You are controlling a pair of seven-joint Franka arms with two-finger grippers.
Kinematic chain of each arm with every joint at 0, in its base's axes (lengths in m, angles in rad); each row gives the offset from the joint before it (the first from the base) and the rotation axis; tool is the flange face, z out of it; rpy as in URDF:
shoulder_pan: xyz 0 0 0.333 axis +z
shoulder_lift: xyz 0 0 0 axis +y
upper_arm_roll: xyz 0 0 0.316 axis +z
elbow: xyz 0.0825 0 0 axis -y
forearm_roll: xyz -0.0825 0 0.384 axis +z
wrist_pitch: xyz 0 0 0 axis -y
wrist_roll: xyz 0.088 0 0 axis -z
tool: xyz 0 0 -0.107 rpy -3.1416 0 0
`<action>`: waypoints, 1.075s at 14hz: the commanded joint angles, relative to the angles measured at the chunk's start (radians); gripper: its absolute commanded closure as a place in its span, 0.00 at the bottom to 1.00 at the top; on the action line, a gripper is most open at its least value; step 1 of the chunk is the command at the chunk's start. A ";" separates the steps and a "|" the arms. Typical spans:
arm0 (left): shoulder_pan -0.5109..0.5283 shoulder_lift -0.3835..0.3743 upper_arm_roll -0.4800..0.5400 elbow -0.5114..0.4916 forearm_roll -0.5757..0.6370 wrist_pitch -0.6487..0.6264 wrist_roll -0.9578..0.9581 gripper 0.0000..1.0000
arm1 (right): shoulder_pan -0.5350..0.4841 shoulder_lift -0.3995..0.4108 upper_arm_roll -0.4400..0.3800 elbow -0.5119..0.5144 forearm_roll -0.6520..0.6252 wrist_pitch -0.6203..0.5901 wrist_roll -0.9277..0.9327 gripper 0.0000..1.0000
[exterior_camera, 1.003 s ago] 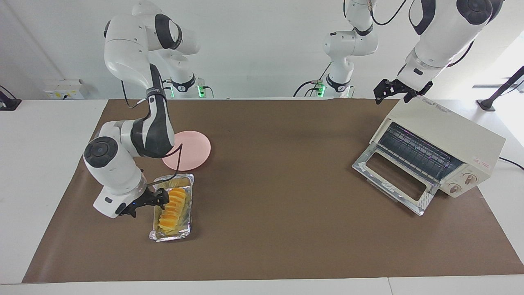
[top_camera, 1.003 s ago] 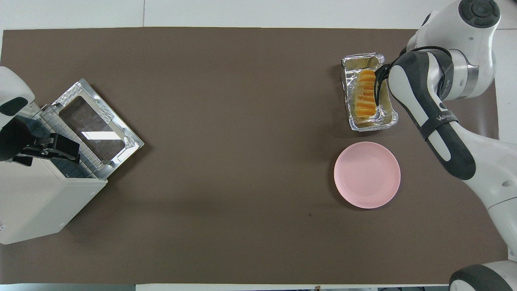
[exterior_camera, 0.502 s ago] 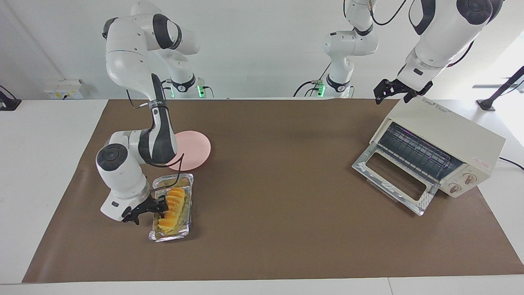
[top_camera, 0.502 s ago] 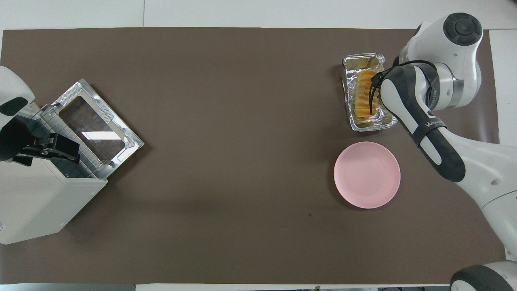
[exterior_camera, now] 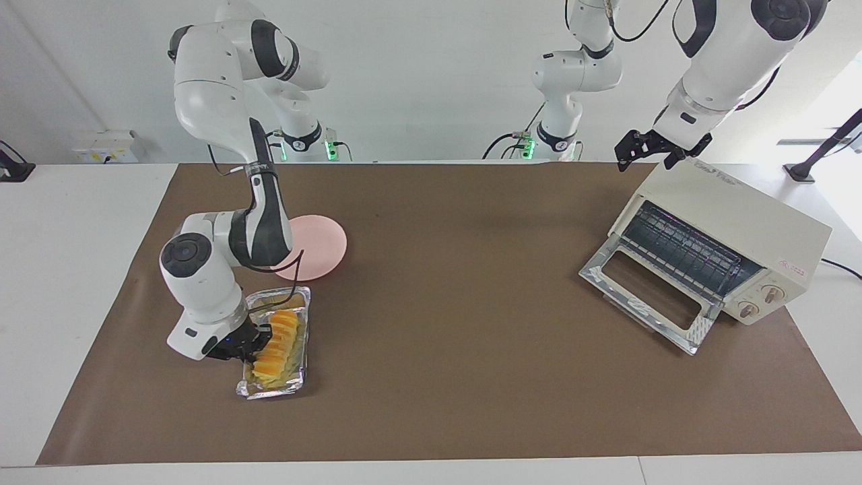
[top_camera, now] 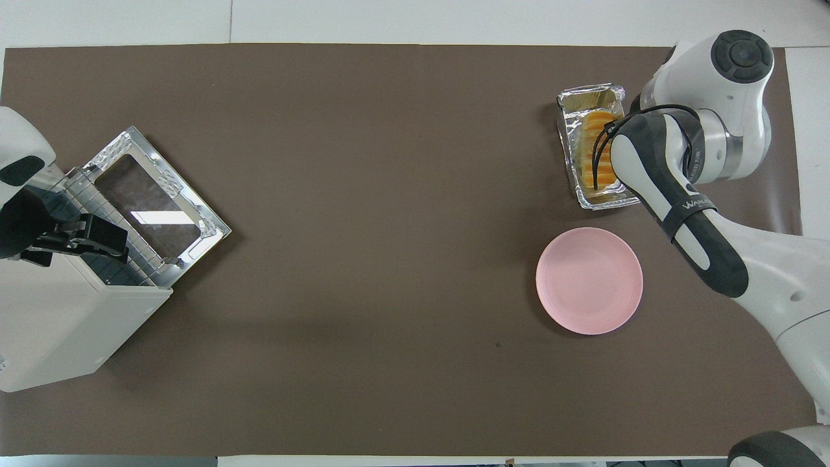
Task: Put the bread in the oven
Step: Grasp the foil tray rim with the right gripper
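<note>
**Visitor:** Facing view first, please: where is the bread [exterior_camera: 277,343] lying?

**Guide:** It sits in a crinkled foil tray [exterior_camera: 300,385] on the brown mat [exterior_camera: 444,377], at the right arm's end of the table. A pink plate [exterior_camera: 323,249] is just beside the tray, nearer to the robots.

**Visitor:** Which way does the loaf run?

**Guide:** Its long axis points roughly away from the robots, tilted slightly. The ridged slices stack along that line.

**Visitor:** And the hand working on it?

**Guide:** The right gripper [exterior_camera: 250,343] is down at the tray, coming at the loaf from above, across its short width. Its fingers look closed on the tray's side rim, pinching it, though the wrist hides part of the contact. From the overhead view the forearm covers that side of the tray.

**Visitor:** Where does the bread have to go?

**Guide:** To the oven [exterior_camera: 741,236], well apart at the left arm's end of the table. Its glass door [exterior_camera: 643,296] is dropped open, facing the middle of the mat, with the wire rack showing.

**Visitor:** The other arm?

**Guide:** The left gripper [exterior_camera: 650,149] waits in the air over the oven's top edge, fingers spread, holding nothing. I judge the right arm must carry the loaf the whole length of the table.
</note>
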 commanded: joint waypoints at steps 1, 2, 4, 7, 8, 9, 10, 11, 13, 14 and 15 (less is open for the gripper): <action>0.009 -0.015 -0.005 -0.003 -0.006 -0.010 0.002 0.00 | -0.012 -0.024 0.008 -0.038 -0.003 0.027 -0.006 1.00; 0.009 -0.015 -0.005 -0.003 -0.006 -0.010 0.002 0.00 | -0.012 -0.024 0.009 -0.036 -0.003 0.025 -0.006 1.00; 0.009 -0.015 -0.005 -0.003 -0.006 -0.010 0.002 0.00 | -0.012 -0.025 0.011 -0.027 -0.005 0.006 -0.009 1.00; 0.009 -0.015 -0.005 -0.003 -0.004 -0.010 0.002 0.00 | -0.012 -0.042 0.017 0.009 -0.003 -0.094 -0.010 1.00; 0.009 -0.015 -0.005 -0.003 -0.004 -0.010 0.002 0.00 | -0.009 -0.057 0.021 0.017 -0.003 -0.134 -0.010 1.00; 0.009 -0.015 -0.005 -0.003 -0.006 -0.010 0.002 0.00 | 0.000 -0.077 0.022 0.019 0.015 -0.172 -0.009 1.00; 0.009 -0.015 -0.005 -0.003 -0.004 -0.010 0.002 0.00 | 0.010 -0.103 0.022 0.020 0.049 -0.215 -0.006 1.00; 0.009 -0.015 -0.005 -0.003 -0.004 -0.010 0.002 0.00 | 0.017 -0.129 0.023 0.029 0.075 -0.258 -0.001 1.00; 0.009 -0.015 -0.005 -0.003 -0.004 -0.010 0.002 0.00 | 0.065 -0.161 0.022 0.066 0.112 -0.358 0.048 1.00; 0.009 -0.015 -0.005 -0.003 -0.006 -0.010 0.002 0.00 | 0.080 -0.181 0.023 0.077 0.127 -0.387 0.098 1.00; 0.009 -0.015 -0.005 -0.003 -0.004 -0.010 0.002 0.00 | 0.118 -0.203 0.022 0.077 0.136 -0.412 0.158 1.00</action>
